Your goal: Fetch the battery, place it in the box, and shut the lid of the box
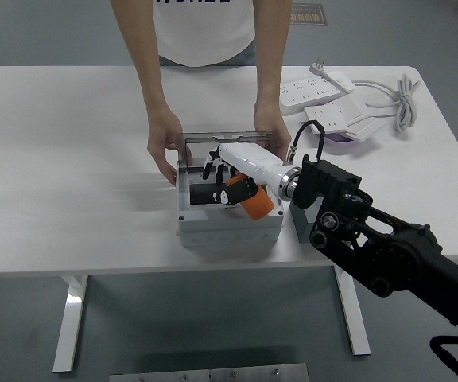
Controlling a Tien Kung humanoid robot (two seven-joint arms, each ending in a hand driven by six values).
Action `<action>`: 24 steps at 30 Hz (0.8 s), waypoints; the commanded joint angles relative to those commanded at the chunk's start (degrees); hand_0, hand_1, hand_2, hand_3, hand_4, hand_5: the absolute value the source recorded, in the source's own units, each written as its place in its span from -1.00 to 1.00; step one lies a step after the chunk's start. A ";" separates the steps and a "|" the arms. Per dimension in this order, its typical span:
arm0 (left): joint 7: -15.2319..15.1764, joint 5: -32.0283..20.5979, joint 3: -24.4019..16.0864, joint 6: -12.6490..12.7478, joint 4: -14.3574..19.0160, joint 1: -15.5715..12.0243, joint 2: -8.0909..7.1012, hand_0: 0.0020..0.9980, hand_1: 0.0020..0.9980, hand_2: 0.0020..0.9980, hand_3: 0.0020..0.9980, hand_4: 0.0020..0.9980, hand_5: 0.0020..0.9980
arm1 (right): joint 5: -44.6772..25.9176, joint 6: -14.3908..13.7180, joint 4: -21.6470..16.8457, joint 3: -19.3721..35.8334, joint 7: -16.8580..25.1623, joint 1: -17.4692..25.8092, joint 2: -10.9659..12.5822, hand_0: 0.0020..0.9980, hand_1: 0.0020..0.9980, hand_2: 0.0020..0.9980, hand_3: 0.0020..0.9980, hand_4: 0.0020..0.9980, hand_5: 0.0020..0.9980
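A grey box (229, 227) stands open at the table's middle, its lid (217, 138) upright at the far side. A person's hands (164, 148) hold the box at its two far corners. The orange battery is between my right thumb and palm, its near end leaning over the box's front rim. My right hand (219, 179), white with black fingers (212, 164), reaches into the box from the right. The fingers are spread and raised above the battery, while the thumb stays close to it. My left arm is out of sight.
White power strips (316, 87) and a coiled cable (404, 99) lie at the back right, with a purple item (336, 138) under one of them. A dark grey block (301, 218) stands against the box's right side. My black forearm (388, 255) crosses the table's front right edge.
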State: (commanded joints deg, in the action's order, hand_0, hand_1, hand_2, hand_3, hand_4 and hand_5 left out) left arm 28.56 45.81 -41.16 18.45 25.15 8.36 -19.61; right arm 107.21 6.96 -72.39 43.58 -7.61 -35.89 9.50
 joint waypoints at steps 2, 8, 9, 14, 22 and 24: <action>0.02 0.04 -0.04 0.00 0.00 0.02 -0.02 0.25 0.40 0.18 0.18 0.16 -1.00 | -0.05 -0.19 0.03 -0.03 0.15 0.01 0.01 -0.54 -0.34 -0.09 0.07 0.53 -0.71; 0.13 0.27 -0.18 0.00 0.01 0.08 -0.02 0.25 0.39 0.17 0.17 0.16 -1.00 | -0.18 -0.48 0.24 -0.04 0.43 0.08 0.01 -0.26 -0.28 -0.09 0.07 0.54 -0.69; 0.14 0.30 -0.19 0.01 0.01 0.08 -0.01 0.25 0.39 0.17 0.17 0.16 -1.00 | -0.17 -0.54 0.26 -0.03 0.47 0.10 0.01 -0.26 -0.28 -0.09 0.07 0.54 -0.69; 0.15 0.53 -0.32 0.08 0.00 0.13 0.02 0.25 0.39 0.16 0.17 0.16 -1.00 | -0.11 -0.82 0.33 -0.05 0.76 0.16 0.02 -0.26 -0.25 -0.09 0.06 0.55 -0.67; 0.02 0.76 -0.41 0.19 -0.04 0.30 0.03 0.25 0.39 0.16 0.17 0.15 -1.00 | 0.14 -1.67 0.57 -0.31 1.56 0.29 -0.08 -0.28 -0.25 -0.09 0.06 0.55 -0.67; 0.01 0.81 -0.41 0.16 -0.05 0.35 0.02 0.25 0.39 0.16 0.17 0.15 -1.00 | 0.08 -2.03 0.67 -0.36 1.95 0.32 -0.09 -0.28 -0.25 -0.09 0.06 0.55 -0.67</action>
State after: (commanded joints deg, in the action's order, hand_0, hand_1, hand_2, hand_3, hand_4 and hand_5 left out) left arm 28.57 46.62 -41.58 18.61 25.10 8.71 -19.59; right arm 107.29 4.93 -71.72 43.21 -5.66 -35.57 9.40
